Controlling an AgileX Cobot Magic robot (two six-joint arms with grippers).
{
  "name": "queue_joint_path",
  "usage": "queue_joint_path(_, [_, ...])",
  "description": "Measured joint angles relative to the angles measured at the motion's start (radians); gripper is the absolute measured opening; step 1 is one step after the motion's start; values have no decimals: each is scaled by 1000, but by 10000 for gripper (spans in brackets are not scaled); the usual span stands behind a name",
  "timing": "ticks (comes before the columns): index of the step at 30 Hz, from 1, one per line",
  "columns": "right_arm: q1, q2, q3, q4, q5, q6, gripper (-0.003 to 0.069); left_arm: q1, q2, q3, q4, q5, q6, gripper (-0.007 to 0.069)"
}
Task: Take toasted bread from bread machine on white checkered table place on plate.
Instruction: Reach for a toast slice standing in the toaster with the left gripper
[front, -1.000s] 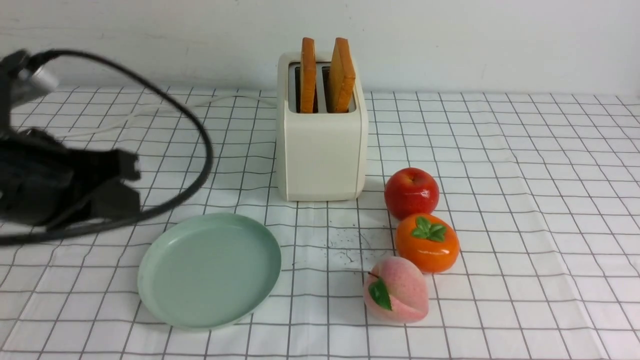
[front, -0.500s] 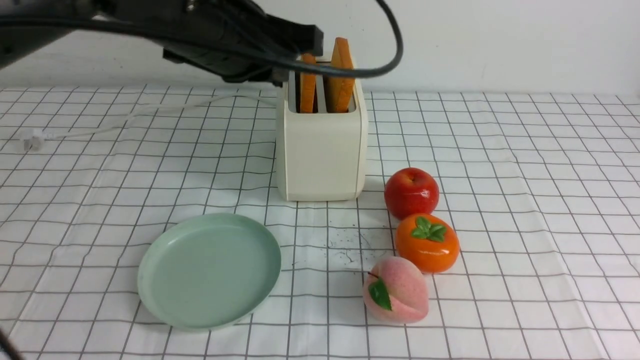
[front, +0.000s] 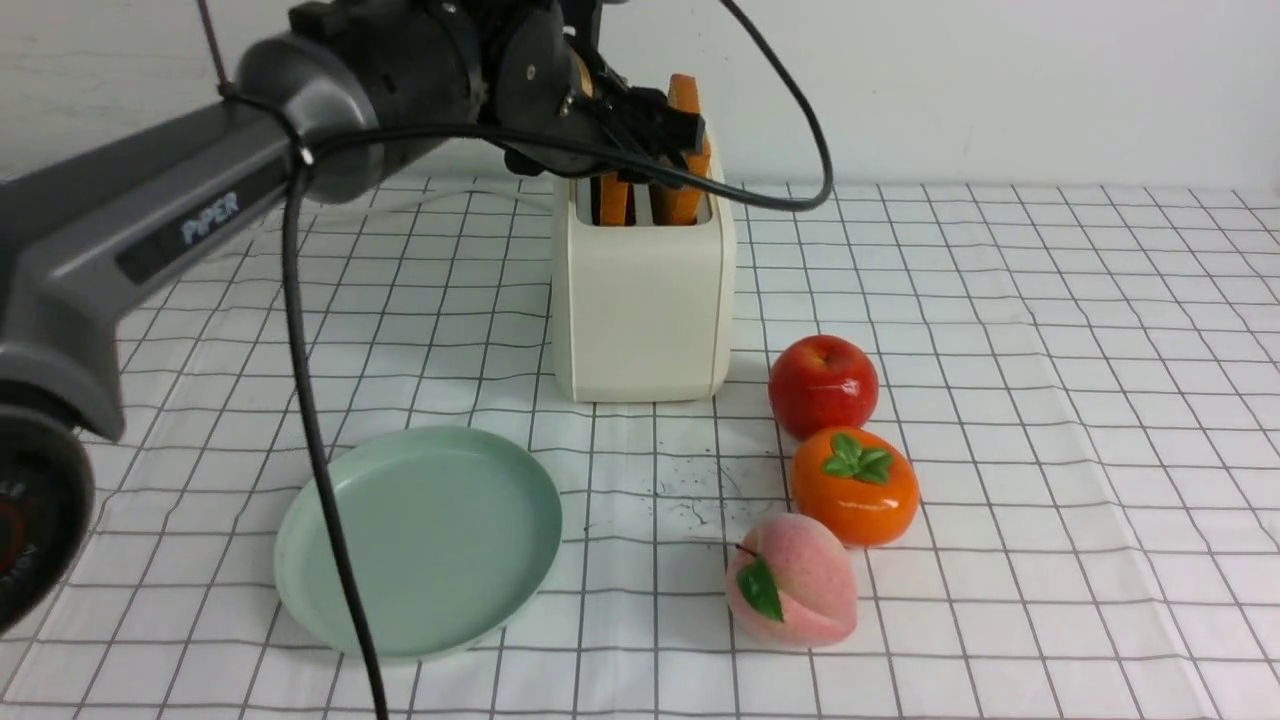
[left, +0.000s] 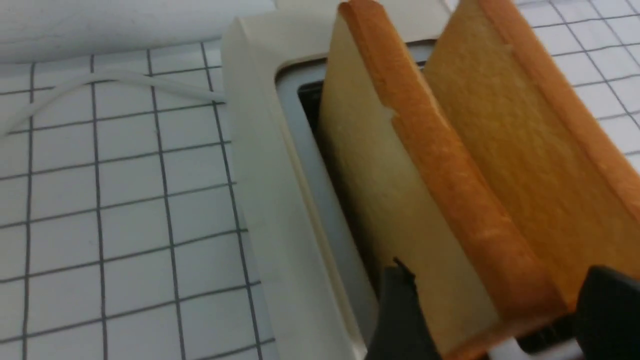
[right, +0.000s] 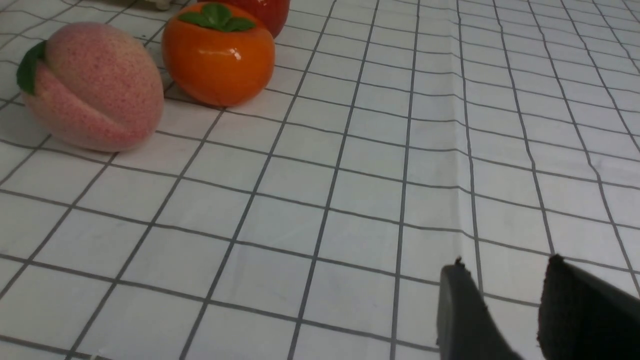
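Observation:
The cream-white bread machine (front: 640, 300) stands at the back middle of the white checkered table (front: 1050, 400). Two slices of toasted bread stand upright in its slots. My left gripper (front: 652, 122) hangs over the top and hides the upper part of the left slice (front: 612, 203); the right slice (front: 686, 95) pokes out behind it. In the left wrist view my left gripper (left: 500, 295) is open, one finger on each side of the left slice (left: 440, 170), beside the other slice (left: 505, 125). The mint-green plate (front: 420, 540) lies bare in front. My right gripper (right: 505, 265) is open over bare cloth.
A red apple (front: 822, 385), an orange persimmon (front: 855, 485) and a pink peach (front: 792, 580) stand in a row to the right of the toaster's front. The toaster's white cord (left: 125, 80) trails off to the left behind it. A black cable hangs from my left arm across the plate.
My left arm has swung from the left across over the toaster. Its jaws have opened and now straddle the left slice. Nothing else has moved.

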Motion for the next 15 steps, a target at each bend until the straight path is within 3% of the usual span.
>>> queue_joint_path(5, [0, 0, 0, 3, 0, 0, 240, 0, 43, -5, 80, -111, -42, 442])
queue_joint_path(8, [0, 0, 0, 3, 0, 0, 240, 0, 72, -5, 121, -175, -80, 383])
queue_joint_path(13, [0, 0, 0, 3, 0, 0, 240, 0, 89, -5, 144, -214, -119, 135])
queue_joint_path(15, [0, 0, 0, 3, 0, 0, 240, 2, 86, -5, 146, -215, -120, 90])
